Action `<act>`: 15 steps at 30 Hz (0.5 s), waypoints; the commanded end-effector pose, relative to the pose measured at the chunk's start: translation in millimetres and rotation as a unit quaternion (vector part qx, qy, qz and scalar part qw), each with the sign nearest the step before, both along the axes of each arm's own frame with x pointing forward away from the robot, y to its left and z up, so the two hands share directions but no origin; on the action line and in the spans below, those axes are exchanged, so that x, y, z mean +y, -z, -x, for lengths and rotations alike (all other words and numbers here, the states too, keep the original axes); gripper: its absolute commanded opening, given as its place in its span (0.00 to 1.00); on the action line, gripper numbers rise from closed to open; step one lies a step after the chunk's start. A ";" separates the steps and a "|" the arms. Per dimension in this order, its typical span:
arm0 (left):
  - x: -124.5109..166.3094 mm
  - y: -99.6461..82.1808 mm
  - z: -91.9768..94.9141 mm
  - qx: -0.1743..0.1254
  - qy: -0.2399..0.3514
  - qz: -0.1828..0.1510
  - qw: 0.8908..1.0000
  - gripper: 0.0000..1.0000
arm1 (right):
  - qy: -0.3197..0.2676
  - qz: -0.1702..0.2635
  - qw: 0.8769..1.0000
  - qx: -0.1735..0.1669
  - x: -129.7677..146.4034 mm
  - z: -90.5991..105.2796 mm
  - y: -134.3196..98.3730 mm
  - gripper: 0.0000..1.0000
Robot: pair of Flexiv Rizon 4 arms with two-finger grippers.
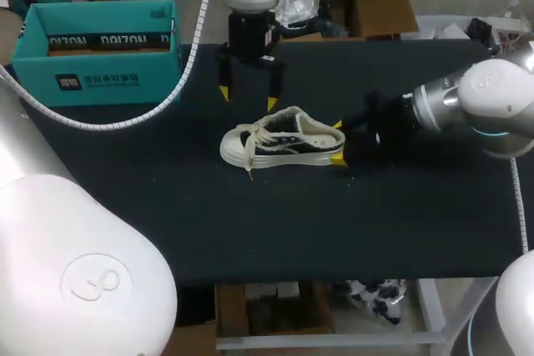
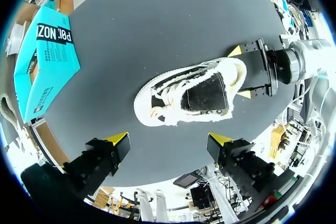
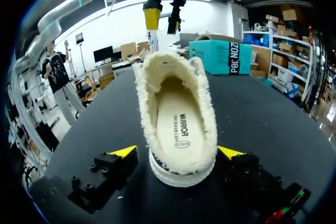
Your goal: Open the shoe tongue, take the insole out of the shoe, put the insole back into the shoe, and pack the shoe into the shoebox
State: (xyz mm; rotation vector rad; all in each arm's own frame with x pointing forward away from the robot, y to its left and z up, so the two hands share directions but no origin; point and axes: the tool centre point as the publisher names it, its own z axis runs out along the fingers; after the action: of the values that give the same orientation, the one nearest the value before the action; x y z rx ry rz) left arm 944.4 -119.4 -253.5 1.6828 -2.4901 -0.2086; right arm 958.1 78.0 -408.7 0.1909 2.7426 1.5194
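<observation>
Sitting near the middle of the black bench (image 1: 167,206), the shoe (image 1: 279,139) rests on its sole, a low pale sneaker with dark side panels and a fleecy cream lining. Taking the shoe as the dial's centre in the head view, its toe points to 9 o'clock and its heel to 3 o'clock. Its laces lie loose over the front, one end trailing onto the bench by the toe.

The right gripper (image 1: 337,142) comes in low from 3 o'clock, slanting down toward the bench. Its two yellow-tipped fingers straddle the heel, one on each side. The right wrist view shows a sliver of bench between one tip and the heel (the other tip sits very close to the shoe), so the gripper is released, not clamped. The same view looks straight down the shoe's opening, where the insole (image 3: 178,124) lies flat inside.

The left gripper (image 1: 248,96) hangs above the bench at about 12 o'clock from the shoe, pointing down. Its fingers are spread wide with nothing between them. In its own wrist view the shoe lies ahead of the tips, apart from both.

The shoebox (image 1: 96,47), teal and open-topped, stands at 10 o'clock at the bench's far corner, well apart from the shoe.
</observation>
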 end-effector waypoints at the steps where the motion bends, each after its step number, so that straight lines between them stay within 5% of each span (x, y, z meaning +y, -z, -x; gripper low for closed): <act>1: -2.1 2.1 0.4 0.001 -0.001 -0.001 1.000 1.00 | 0.005 -0.005 1.000 -0.007 3.1 3.3 3.0 1.00; 15: -7.8 7.7 2.1 0.007 0.002 0.002 1.000 1.00 | 0.021 -0.017 1.000 -0.013 11.2 -9.6 12.7 1.00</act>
State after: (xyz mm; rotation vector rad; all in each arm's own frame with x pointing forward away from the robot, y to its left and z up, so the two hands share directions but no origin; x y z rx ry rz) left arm 941.3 -125.0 -258.9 1.6691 -2.4812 -0.2086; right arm 965.8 89.2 -417.0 0.2310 2.6823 1.5339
